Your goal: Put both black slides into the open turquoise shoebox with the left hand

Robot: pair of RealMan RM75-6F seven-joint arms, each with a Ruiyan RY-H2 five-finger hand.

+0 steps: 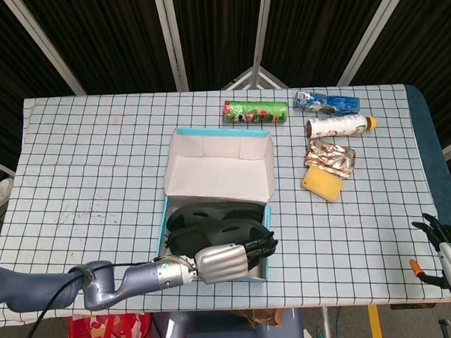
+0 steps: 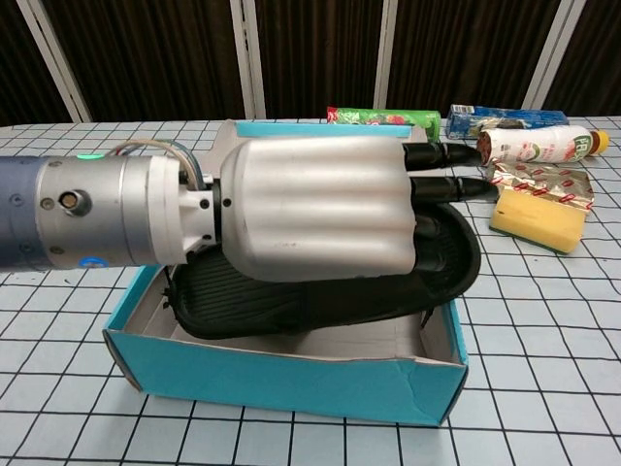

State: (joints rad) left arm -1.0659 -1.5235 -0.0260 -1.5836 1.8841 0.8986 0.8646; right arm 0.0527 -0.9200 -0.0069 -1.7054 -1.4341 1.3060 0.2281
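My left hand (image 2: 310,209) grips the upper black slide (image 2: 320,291) just above the turquoise shoebox (image 2: 281,374), its long axis running across the box's width. A second slide (image 1: 212,216) lies in the box beyond. The ribbed rubber sole faces up; the cardboard box is pale inside. My right hand (image 1: 445,253) hangs open, holding nothing, over the near right corner of the checkered table (image 1: 98,159).
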